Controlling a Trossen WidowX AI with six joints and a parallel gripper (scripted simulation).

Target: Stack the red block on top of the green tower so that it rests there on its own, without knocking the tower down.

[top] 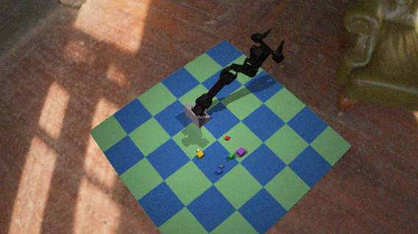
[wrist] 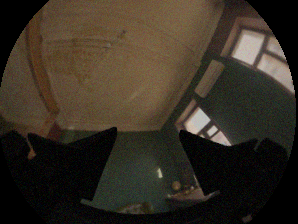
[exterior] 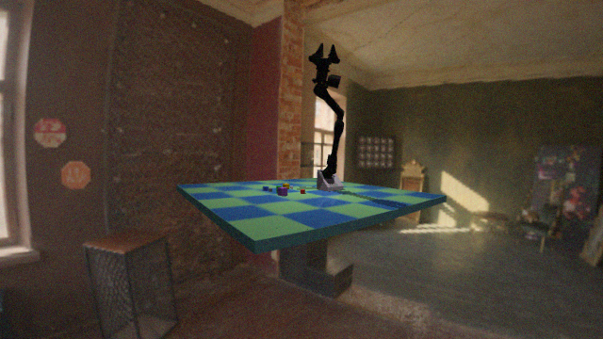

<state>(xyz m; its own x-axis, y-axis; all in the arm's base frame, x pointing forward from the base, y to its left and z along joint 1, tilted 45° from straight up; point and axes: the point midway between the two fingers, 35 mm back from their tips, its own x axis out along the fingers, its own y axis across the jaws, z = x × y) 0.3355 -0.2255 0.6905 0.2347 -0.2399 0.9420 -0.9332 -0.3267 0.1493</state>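
On my checkered table [top: 273,186] I count six small pieces: one red block [top: 227,138], one green tower [top: 231,156], one purple block [top: 241,151], one yellow block [top: 200,154], one blue block [top: 219,171], and one little grey piece [top: 221,166] just beside the blue one. A tiny pale speck sits by the yellow block, too small for me to tell what it is. Beyond those I count one arm, which is mine, with one gripper [top: 268,44] bearing two fingers spread wide, and one green armchair [top: 392,45] off the table.
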